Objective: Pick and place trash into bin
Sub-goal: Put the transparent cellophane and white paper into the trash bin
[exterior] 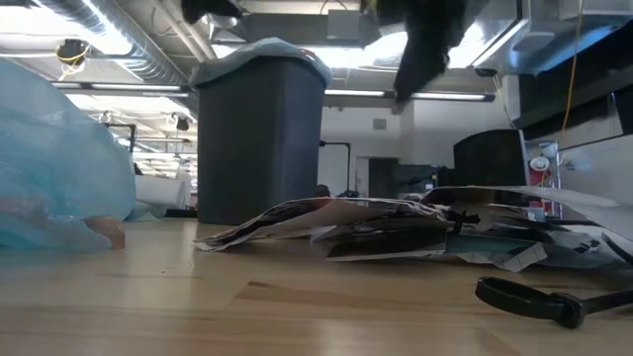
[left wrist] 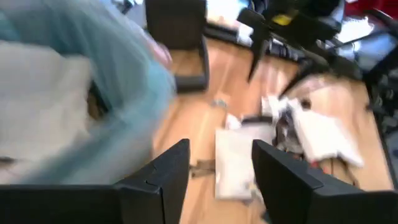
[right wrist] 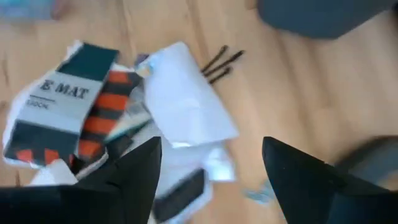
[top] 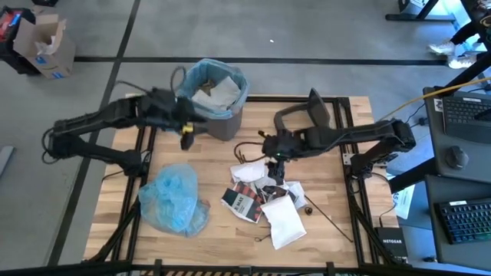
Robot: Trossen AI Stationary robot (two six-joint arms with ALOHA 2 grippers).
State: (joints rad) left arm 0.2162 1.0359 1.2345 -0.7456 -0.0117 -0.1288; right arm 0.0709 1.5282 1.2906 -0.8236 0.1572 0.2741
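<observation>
Low view: a black strap (exterior: 539, 300) lies nearest, then the flat trash pile (exterior: 396, 225), and the bin (exterior: 259, 138) stands behind it; the high view adds white paper already in the bin's blue liner (top: 217, 90) and a blue bag (top: 175, 199) on the table off to the bin's side. Right gripper (top: 274, 170) hangs over the pile, fingers spread, empty. Left gripper (top: 186, 136) is just beside the bin wall, fingers apart, holding nothing.
</observation>
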